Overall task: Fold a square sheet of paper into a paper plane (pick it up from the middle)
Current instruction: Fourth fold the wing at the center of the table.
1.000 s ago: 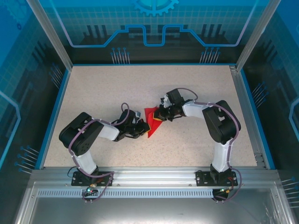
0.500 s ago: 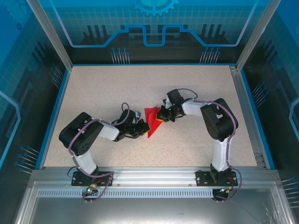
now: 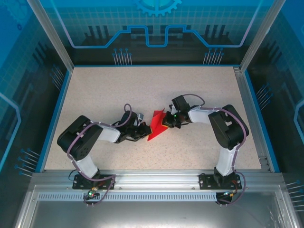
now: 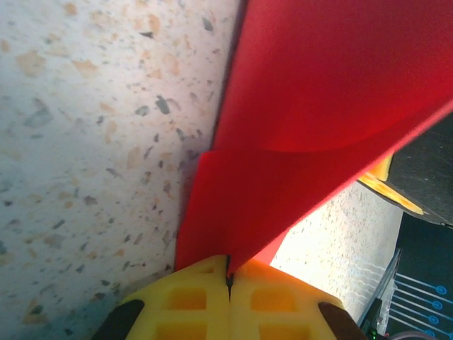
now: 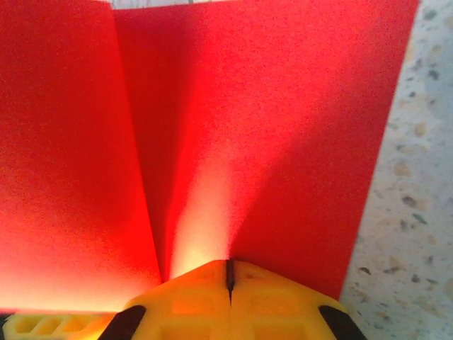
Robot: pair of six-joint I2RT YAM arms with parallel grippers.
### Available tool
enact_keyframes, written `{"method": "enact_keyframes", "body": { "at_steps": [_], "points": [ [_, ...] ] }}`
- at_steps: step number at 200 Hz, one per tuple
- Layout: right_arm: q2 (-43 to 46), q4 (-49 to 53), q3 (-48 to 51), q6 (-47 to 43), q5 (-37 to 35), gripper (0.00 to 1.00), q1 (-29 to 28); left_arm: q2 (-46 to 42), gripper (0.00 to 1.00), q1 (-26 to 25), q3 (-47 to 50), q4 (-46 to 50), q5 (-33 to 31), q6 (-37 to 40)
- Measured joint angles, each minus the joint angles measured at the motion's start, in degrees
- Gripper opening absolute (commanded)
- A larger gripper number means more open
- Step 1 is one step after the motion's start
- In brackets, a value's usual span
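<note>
Two pinches hold the bright red sheet of paper [image 3: 156, 126], creased and tented, midway between the table's [image 3: 104, 90] left and right edges. We see the left gripper [image 3: 145, 131] and the right gripper [image 3: 166, 122] both clamped tight on it.

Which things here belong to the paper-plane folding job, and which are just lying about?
Job:
- red sheet of paper, creased
- left pincer, shut on it
- right pincer, shut on it

Not the job:
- speckled table
- blue enclosure walls
- metal rail under the arm bases

These three are all fixtures.
</note>
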State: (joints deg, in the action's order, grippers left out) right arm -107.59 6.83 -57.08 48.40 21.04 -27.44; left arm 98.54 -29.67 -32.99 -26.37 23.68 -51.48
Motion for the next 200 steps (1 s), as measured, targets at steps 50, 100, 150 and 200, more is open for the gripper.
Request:
{"method": "enact_keyframes", "body": {
  "at_steps": [50, 100, 150, 200],
  "points": [
    [1.53, 2.86, -1.20, -3.08, 0.00, 0.09, 0.96, 1.75, 0.00, 0.11, -1.92, 0.87, 2.95, 1.05],
    [8.31, -0.37, 1.14, -2.97, 3.56, 0.07, 0.85, 2.93, 0.00, 0.17, -2.86, 1.09, 4.72, 2.01],
    [5.38, -4.90, 0.85, -0.31, 7.39, 0.04, -1.86, 3.21, 0.00, 0.17, -2.86, 1.05, 4.94, 1.99],
    [1.51, -5.57, -0.11, 0.92, 6.99, 0.04, -1.70, 3.21, 0.00, 0.17, -2.86, 1.01, 4.96, 1.99]
  ]
}}
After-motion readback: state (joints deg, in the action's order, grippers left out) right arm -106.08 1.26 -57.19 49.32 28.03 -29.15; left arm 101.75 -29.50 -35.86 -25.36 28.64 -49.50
